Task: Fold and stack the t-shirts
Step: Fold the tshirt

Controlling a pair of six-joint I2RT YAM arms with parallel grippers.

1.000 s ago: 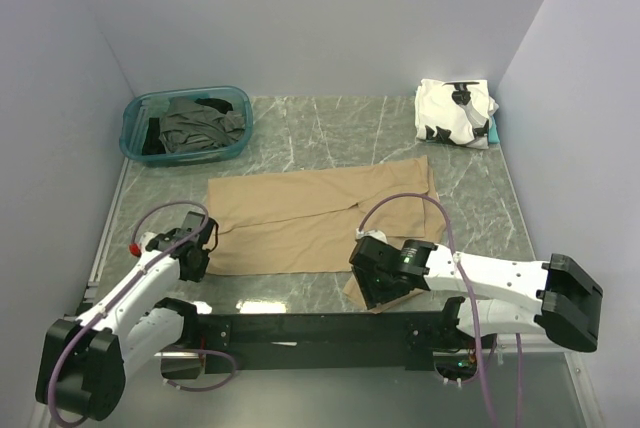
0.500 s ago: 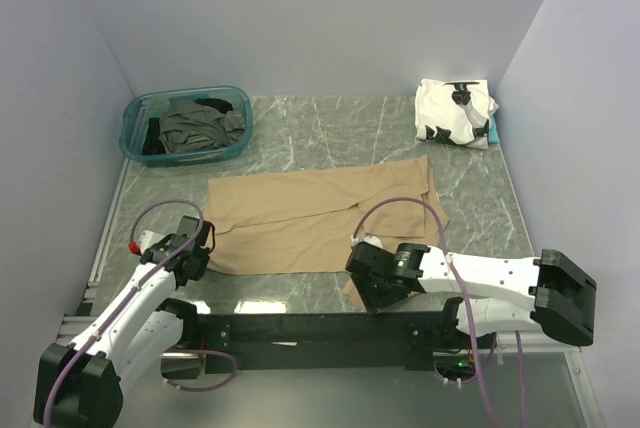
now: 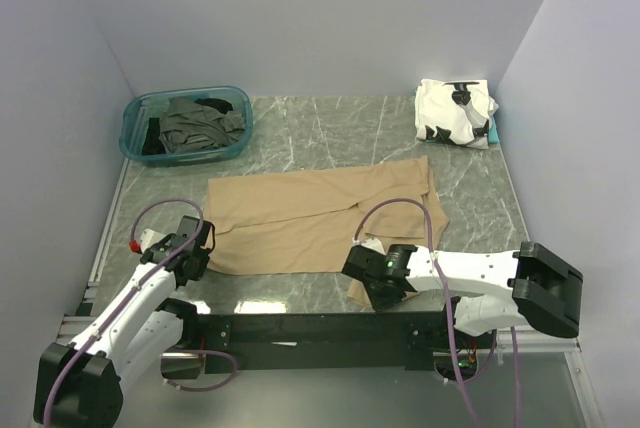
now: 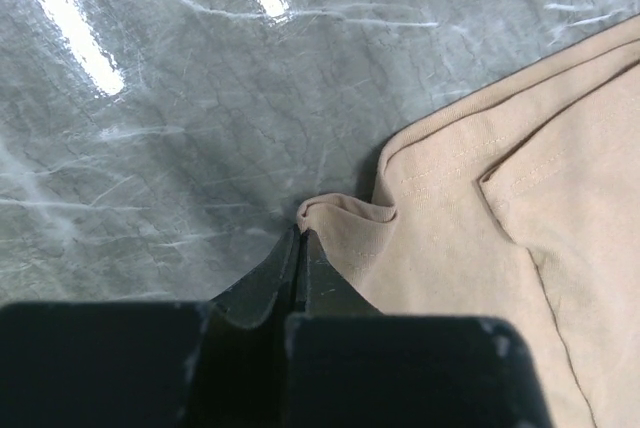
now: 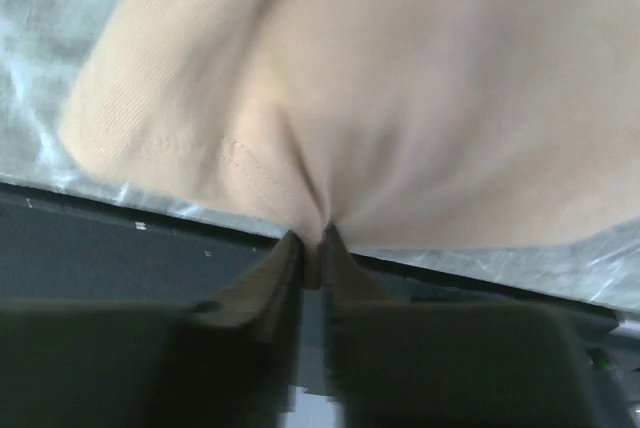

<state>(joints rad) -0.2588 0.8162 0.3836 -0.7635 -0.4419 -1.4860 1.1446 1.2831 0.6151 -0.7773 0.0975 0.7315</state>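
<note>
At the far left, the teal bin holds a crumpled dark grey shirt with a black one tucked beside it. Neither is folded, so I judge at least 2 garments are waiting their turn. Nearer the arms, the left gripper has its fingers pressed together on a small pucker of cloth at the near left corner of the tan shirt, right at the marble table. That shirt lies spread across the middle of the table, mostly flat, with a long crease running across it and what looks like a layer already turned over, so its folding seems begun but far from finished. To its right, the right gripper is closed on the shirt's near edge, the cloth bunching into the pinch and hanging just over the table's front lip. With both near corners held, the step in hand looks like a fold away from the arms. At the far right corner sits the white shirt with black patches, gathered into a compact bundle well apart from the tan one. With the teal piece under it, it reads as at least 2 finished pieces and the likely start of the stack. By that count roughly 2 shirts are done, 1 is in progress, and the binned ones are untouched.
</note>
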